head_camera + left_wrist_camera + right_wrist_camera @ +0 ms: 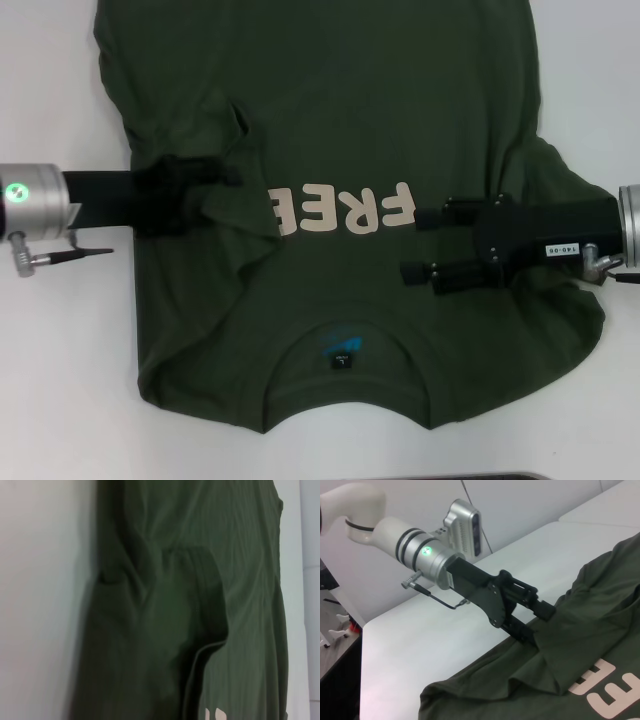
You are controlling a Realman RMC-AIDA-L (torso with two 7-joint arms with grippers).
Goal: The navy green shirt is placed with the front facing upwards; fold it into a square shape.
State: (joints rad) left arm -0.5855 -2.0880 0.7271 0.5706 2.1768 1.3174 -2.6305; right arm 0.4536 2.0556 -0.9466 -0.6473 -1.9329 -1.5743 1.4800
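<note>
Dark olive-green cotton T-shirt [400, 120] collar nearest, flat on white bench [60, 380], left hand [215, 172] pinching folded sleeve, right hand [425, 245] spread over chest print.

Dark olive-green cotton T-shirt [580, 645] spread on white tabletop [425, 640], cream letters at edge. L arm's black gripper [540, 630] w/ silver wrist & green light, clamped on raised fold of shirt's side, cloth lifted off tabletop & draped over shirt front.

I see a plain white table [60, 380] under even light; beyond its left edge, a pale wall [530, 505] rises.
</note>
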